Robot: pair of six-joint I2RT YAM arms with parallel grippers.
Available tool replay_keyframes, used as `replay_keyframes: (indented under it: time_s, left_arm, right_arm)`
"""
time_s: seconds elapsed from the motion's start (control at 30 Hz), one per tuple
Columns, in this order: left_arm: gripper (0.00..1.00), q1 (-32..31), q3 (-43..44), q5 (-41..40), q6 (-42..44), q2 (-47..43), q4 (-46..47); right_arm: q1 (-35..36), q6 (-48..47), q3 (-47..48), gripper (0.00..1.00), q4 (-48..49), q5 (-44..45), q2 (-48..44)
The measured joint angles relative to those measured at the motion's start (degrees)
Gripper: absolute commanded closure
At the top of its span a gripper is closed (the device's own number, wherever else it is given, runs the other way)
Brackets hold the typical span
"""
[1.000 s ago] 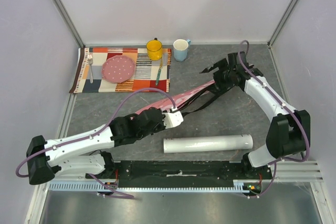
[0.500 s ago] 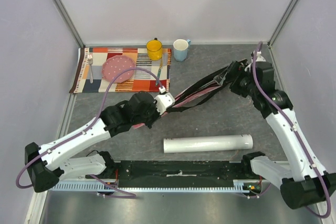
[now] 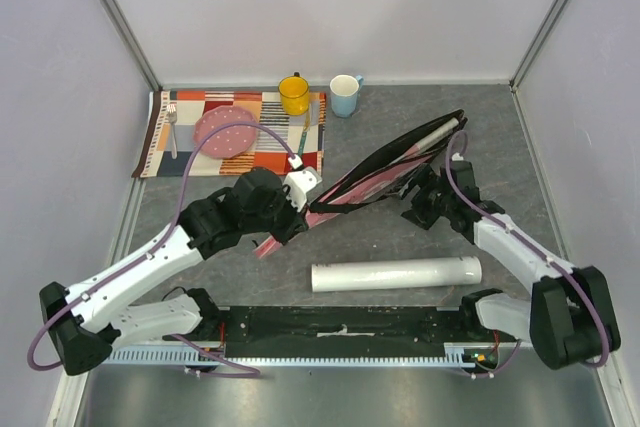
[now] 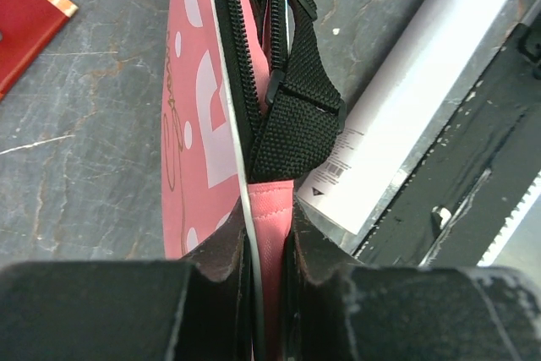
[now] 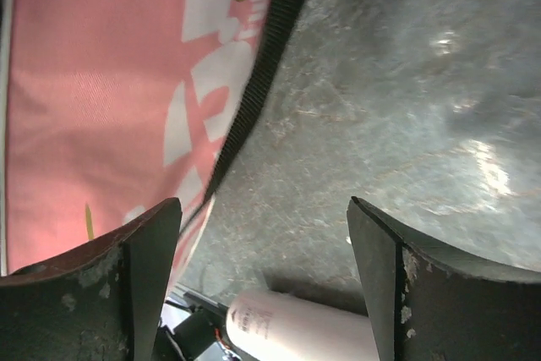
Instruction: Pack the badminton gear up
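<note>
The pink racket bag (image 3: pixel 370 172) lies slanted across the table, its far end gaping open, with a white racket handle (image 3: pixel 441 133) showing inside. My left gripper (image 3: pixel 303 203) is shut on the bag's near end; in the left wrist view the pink edge (image 4: pixel 269 209) sits pinched between the fingers, under a black strap (image 4: pixel 296 116). My right gripper (image 3: pixel 420 203) hangs open just right of the bag, holding nothing; its view shows the pink bag (image 5: pixel 101 82) to the left and bare table between the fingers. The long white tube (image 3: pixel 395 274) lies near the front. Shuttlecocks are out of view.
At the back left, a striped placemat (image 3: pixel 280 152) carries a pink dotted plate (image 3: pixel 225 131), a fork (image 3: pixel 171 127) and a knife (image 3: pixel 302 137). A yellow mug (image 3: pixel 294 95) stands on its back right corner, a blue mug (image 3: pixel 344 95) to its right. The black base rail (image 3: pixel 340 322) runs along the front.
My right arm has left the bag's far end and swung down to the bag's right side, jaws open. The bag's far end now gapes. My left gripper rose slightly and turned with the bag.
</note>
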Motion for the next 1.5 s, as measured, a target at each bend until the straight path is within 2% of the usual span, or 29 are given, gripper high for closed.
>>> replay_keyframes:
  time_s: [0.03, 0.07, 0.17, 0.23, 0.27, 0.3, 0.33, 0.4, 0.53, 0.67, 0.83, 1.03, 1.1, 1.13, 1.17, 1.23, 1.3, 1.33, 1.37, 1.5]
  left_arm:
    - [0.98, 0.0, 0.0, 0.5, -0.5, -0.2, 0.0]
    - [0.98, 0.1, 0.0, 1.1, -0.9, -0.2, 0.0]
    - [0.98, 0.1, 0.0, 2.1, -1.9, -0.6, 0.1]
    - [0.98, 0.1, -0.1, 2.7, -2.5, -1.0, 0.2]
    - [0.98, 0.2, -0.4, 2.8, -2.7, -1.2, 0.3]
    - [0.98, 0.2, -0.6, 2.9, -2.8, -1.4, 0.5]
    - [0.98, 0.4, -1.0, 3.1, -2.8, -1.7, 0.9]
    - [0.98, 0.9, -1.8, 3.6, -3.2, -2.2, 1.8]
    - [0.98, 1.9, -2.7, 4.1, -4.2, -2.8, 3.2]
    - [0.98, 2.2, -2.7, 4.1, -5.0, -2.5, 3.6]
    - [0.98, 2.3, -2.7, 4.3, -5.2, -2.4, 3.7]
    - [0.98, 2.6, -2.3, 6.1, -5.0, -1.6, 3.9]
    - [0.98, 2.8, -2.3, 6.2, -5.0, -1.6, 4.0]
    - [0.98, 2.9, -2.2, 6.3, -5.0, -1.6, 4.0]
    - [0.98, 3.0, -2.1, 6.4, -5.0, -1.5, 3.9]
    - [0.98, 3.1, -2.0, 7.1, -5.0, -1.5, 3.7]
    - [0.98, 3.1, -2.0, 7.4, -5.0, -1.5, 3.5]
    - [0.98, 3.1, -1.9, 7.5, -5.1, -1.4, 3.5]
    - [0.98, 3.2, -1.9, 7.5, -5.1, -1.4, 3.6]
    - [0.98, 3.1, -1.9, 7.6, -5.1, -1.3, 3.5]
  right_arm:
    - [0.7, 0.9, 0.0, 0.2, 1.9, -0.2, 1.6]
    - [1.5, 2.1, 0.0, 0.32, 3.8, -0.3, 3.0]
    - [3.3, 5.2, 0.0, 0.58, 9.8, -0.5, 7.1]
    - [3.9, 6.6, 0.2, 0.69, 12.5, -0.9, 9.6]
    - [4.0, 7.0, 0.5, 0.83, 12.8, -0.9, 10.6]
    - [4.0, 7.1, 0.7, 0.91, 12.8, -0.9, 11.1]
    - [4.0, 7.1, 0.8, 0.97, 12.5, -0.7, 11.2]
    - [4.0, 6.5, 1.2, 1.0, 11.4, 0.1, 10.3]
    - [4.3, 2.0, 7.0, 1.0, 2.6, 4.5, 4.6]
    - [4.3, -4.9, 22.7, 1.0, -4.6, 8.8, 2.9]
    - [4.2, -10.9, 39.3, 1.0, -7.4, 11.8, 9.0]
    - [6.1, -16.5, 50.1, 0.97, -10.9, 12.4, 20.5]
    - [6.3, -18.0, 53.4, 0.68, -12.0, 11.5, 23.9]
    - [6.5, -18.5, 55.5, 0.62, -12.8, 11.0, 25.9]
    - [6.6, -19.1, 57.3, 0.51, -12.9, 10.5, 28.1]
    - [6.4, -20.9, 63.0, 0.39, -15.9, 8.9, 33.6]
    - [6.2, -23.5, 71.3, 0.33, -20.7, 7.1, 40.3]
    - [6.0, -26.2, 77.5, 0.26, -25.0, 6.3, 44.8]
    - [6.1, -27.8, 80.1, 0.23, -26.9, 6.7, 46.9]
    - [5.5, -34.2, 79.7, 0.18, -33.5, 10.5, 46.9]
